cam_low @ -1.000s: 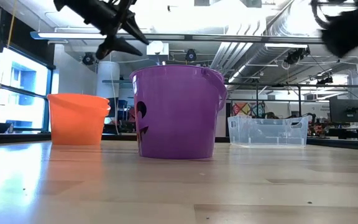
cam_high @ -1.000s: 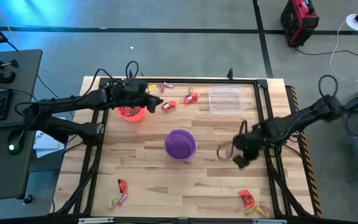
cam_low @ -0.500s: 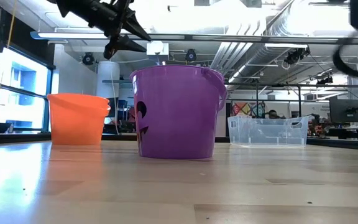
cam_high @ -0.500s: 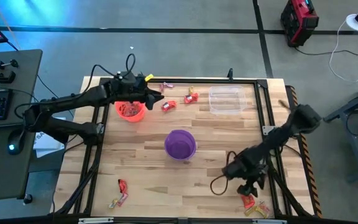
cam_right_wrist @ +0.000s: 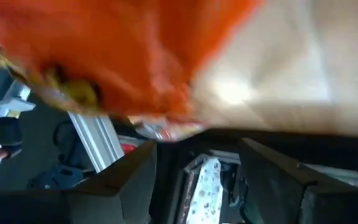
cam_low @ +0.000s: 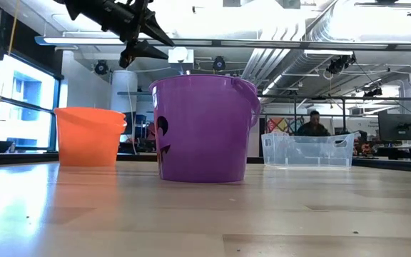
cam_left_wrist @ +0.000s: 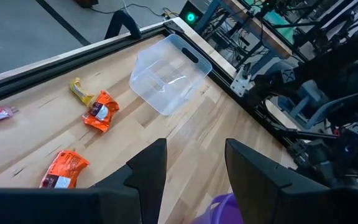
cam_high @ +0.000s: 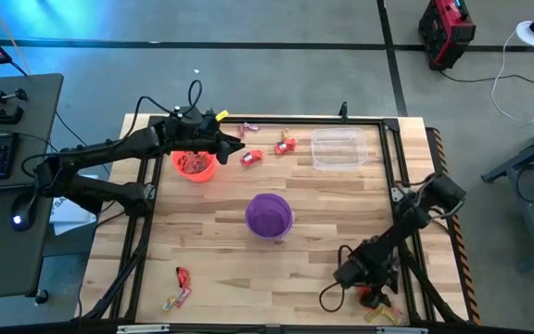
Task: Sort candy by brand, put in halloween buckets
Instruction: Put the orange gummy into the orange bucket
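Note:
The orange bucket stands at the far left of the table and the purple bucket near its middle. My left gripper hangs open above the table just right of the orange bucket, with nothing between its fingers. Loose candy lies beyond it near the far edge. My right gripper is low at the near right corner, open, with a red-orange candy lying just ahead of its fingertips. I cannot tell whether it touches that candy.
A clear plastic tub sits at the far right. More candy lies at the near left and at the near right corner. A black frame rail runs along the table's right side. A person shows far behind the table.
My right gripper has swung from beside the purple bucket toward the table's near edge and gone down to the red-orange candy at the near right corner, tipping more level. It has stayed open.

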You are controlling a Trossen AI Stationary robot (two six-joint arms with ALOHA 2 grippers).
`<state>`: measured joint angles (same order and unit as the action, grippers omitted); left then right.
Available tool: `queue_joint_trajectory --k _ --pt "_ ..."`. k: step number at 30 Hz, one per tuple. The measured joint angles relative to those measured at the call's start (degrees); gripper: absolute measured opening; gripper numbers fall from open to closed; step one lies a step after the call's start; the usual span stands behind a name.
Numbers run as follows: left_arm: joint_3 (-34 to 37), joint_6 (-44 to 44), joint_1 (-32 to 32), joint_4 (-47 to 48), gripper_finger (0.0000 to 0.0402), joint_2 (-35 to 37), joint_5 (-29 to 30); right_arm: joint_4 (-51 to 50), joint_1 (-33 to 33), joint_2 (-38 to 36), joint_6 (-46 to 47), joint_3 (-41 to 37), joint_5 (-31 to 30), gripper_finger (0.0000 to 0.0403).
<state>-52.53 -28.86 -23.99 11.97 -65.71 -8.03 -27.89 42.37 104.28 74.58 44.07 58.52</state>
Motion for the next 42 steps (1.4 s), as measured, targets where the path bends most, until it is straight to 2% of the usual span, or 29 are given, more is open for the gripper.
queue_joint_trajectory --k 4,15,20,29,33,38,42 --pt "0.00 0.00 0.00 -0.03 0.0154 0.00 0.00 3.84 1.18 1.63 3.52 0.14 -0.61 0.0224" --pt "0.00 0.02 0.00 -0.08 0.0154 0.00 0.02 3.47 3.11 2.29 6.69 0.20 -3.43 0.0213" --pt "0.00 0.07 0.00 -0.07 0.0154 0.00 0.04 3.31 3.13 2.33 6.97 0.16 -4.81 0.0157" --pt "0.00 1.01 0.00 -0.07 0.0154 0.00 0.24 2.86 2.74 1.39 6.49 0.11 -5.20 0.0014" --pt "0.00 1.04 0.00 -0.06 0.0154 0.00 0.41 -1.22 1.16 -2.07 6.50 -0.24 -8.97 0.0010" --pt "0.00 3.09 0.00 -0.05 0.0154 0.00 1.23 -10.57 -2.64 -11.48 5.63 -0.11 -14.15 0.0003" --pt "0.00 3.60 0.00 -0.03 0.0154 0.00 1.31 -20.53 -7.50 -20.43 5.96 1.69 -22.42 0.0001"
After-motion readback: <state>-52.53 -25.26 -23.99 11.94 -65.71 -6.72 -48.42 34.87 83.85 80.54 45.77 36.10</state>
